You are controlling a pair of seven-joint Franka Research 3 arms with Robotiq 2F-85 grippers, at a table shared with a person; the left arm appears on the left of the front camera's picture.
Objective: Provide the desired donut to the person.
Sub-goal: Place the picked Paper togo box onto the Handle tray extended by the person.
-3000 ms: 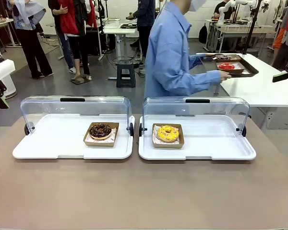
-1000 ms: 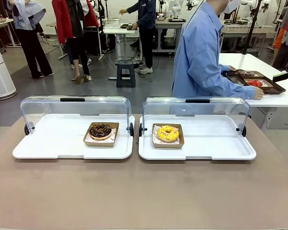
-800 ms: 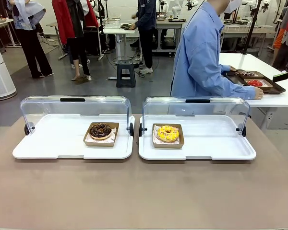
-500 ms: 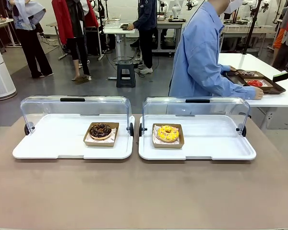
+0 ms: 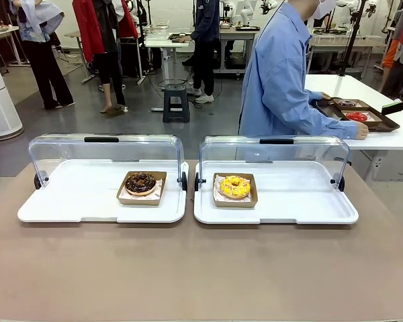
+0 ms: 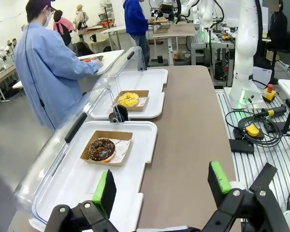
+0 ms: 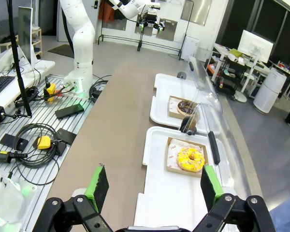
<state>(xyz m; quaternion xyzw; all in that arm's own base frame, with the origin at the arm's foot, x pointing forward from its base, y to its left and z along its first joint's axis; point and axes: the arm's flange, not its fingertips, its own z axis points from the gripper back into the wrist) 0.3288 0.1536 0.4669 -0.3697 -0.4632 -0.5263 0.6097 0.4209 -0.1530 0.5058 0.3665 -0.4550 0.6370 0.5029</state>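
Observation:
A chocolate donut [image 5: 140, 182] [image 6: 101, 149] [image 7: 185, 107] lies in a brown paper tray on the left white tray [image 5: 67, 201]. A yellow donut [image 5: 235, 186] [image 6: 128, 99] [image 7: 190, 159] lies in its own paper tray on the right white tray [image 5: 309, 201]. Both clear lids stand raised at the far side. The person [image 5: 282, 74] [image 6: 48, 72] in a light blue shirt stands behind the right tray, turned toward a side table, one hand on a dark tray there. My left gripper [image 6: 162, 188] and right gripper [image 7: 152, 186] hang open and empty, well back from the trays.
The brown table [image 5: 201, 268] has free room in front of both trays. A dark tray [image 5: 356, 113] with more donuts sits on the white side table at the right. Bystanders stand far behind.
The person moved right along the side table with the dark tray and now stands nearly still beside it. Donuts and lids have not moved.

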